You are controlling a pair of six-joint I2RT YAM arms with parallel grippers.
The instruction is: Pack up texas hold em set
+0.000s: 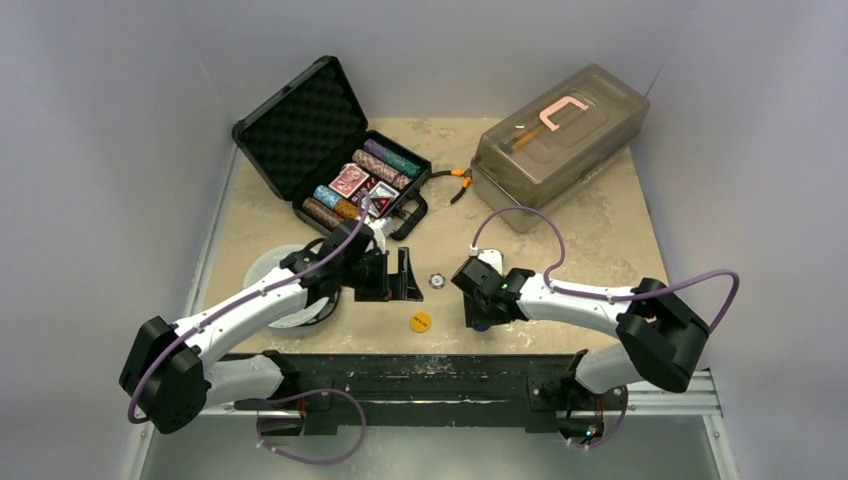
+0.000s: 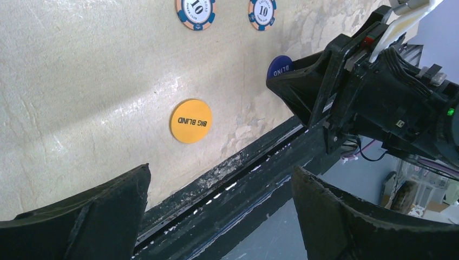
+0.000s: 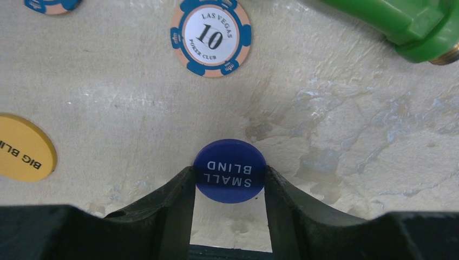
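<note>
Squarely within right pincer (touching): button

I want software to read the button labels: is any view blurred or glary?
Right wrist: blue button lettering sharp, evenly lit. Left wrist: yellow button legible, soft bright band across the table. Top view: yellow label too small to read.

Plenty slipping out of sight here!
Right wrist view: the yellow button runs off the left edge, the green faucet off the top, and the blue button tucks its sides behind the fingers of the right gripper. From above, the round piece mid-table is too tiny to read.
</note>
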